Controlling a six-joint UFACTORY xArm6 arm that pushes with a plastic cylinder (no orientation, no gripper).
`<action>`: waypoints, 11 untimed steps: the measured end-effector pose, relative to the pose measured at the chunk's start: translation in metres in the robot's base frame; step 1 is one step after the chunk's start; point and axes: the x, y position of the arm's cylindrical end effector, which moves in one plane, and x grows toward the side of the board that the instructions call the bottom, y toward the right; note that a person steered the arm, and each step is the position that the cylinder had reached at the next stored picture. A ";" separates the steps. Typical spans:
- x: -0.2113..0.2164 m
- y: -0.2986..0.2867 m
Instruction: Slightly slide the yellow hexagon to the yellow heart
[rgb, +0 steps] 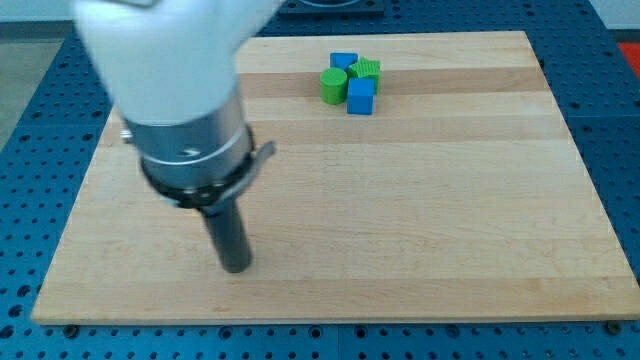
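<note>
Looking for the yellow hexagon, and it just isn't visible anywhere, same for the yellow heart. Best guess is they're hidden behind the arm's big pale housing (175, 70), which blocks the far-left part of the table (420, 230), but that can't be told for sure. So the direction from the tip to the hexagon, the one thing the next push depends on, is unknown right now.

No pincer on this arm, so there's nothing to spread or press together. It's just a straight dark rod, and the tip (236, 268) is at the near left of the table with bare wood all around it, touching no block.

What does show is a tight little cluster at the far side, right of centre, well apart from the tip: a blue cube (343, 62), a ridged green block (368, 69), a green cylinder (332, 85) and another blue cube (361, 96), all packed together. They look like smooth, matte blocks. The table is pale wood with lengthwise grain and sits on a blue perforated base (30, 120).
</note>
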 end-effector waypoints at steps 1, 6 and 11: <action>-0.004 -0.053; -0.052 -0.046; -0.036 -0.024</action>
